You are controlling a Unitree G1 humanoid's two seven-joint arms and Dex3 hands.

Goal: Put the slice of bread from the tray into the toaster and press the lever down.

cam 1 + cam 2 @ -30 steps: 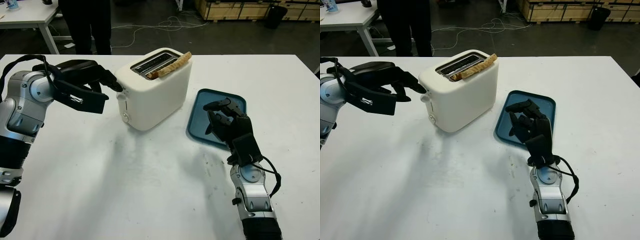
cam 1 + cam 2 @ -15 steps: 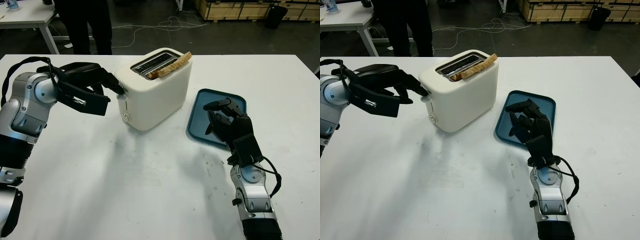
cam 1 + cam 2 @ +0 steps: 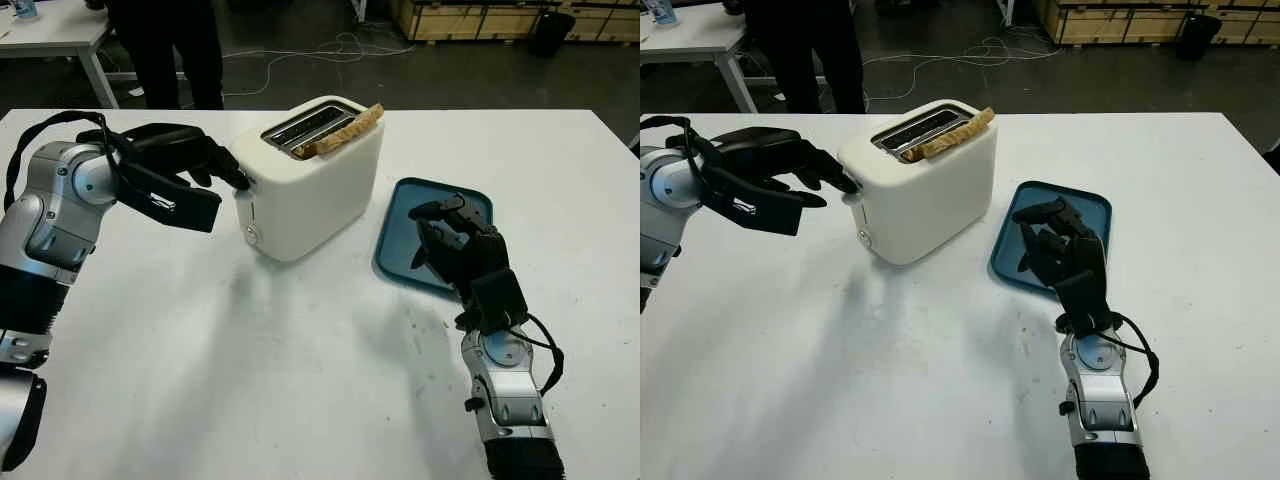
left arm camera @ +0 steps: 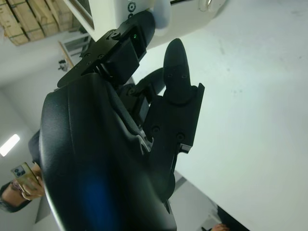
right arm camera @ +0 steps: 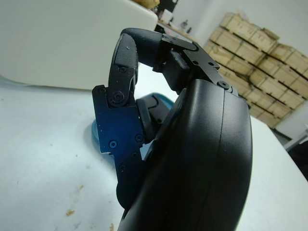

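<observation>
At toaster [image 3: 310,180] lever end: left hand [image 3: 185,160] fingertip touching lever, holding nothing | right hand [image 3: 455,245] curled, empty, over tray [image 3: 400,262]

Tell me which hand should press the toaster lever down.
Left. The left hand already has its fingertips at the lever on the toaster. The right hand is curled over the blue tray, farther from it.
</observation>
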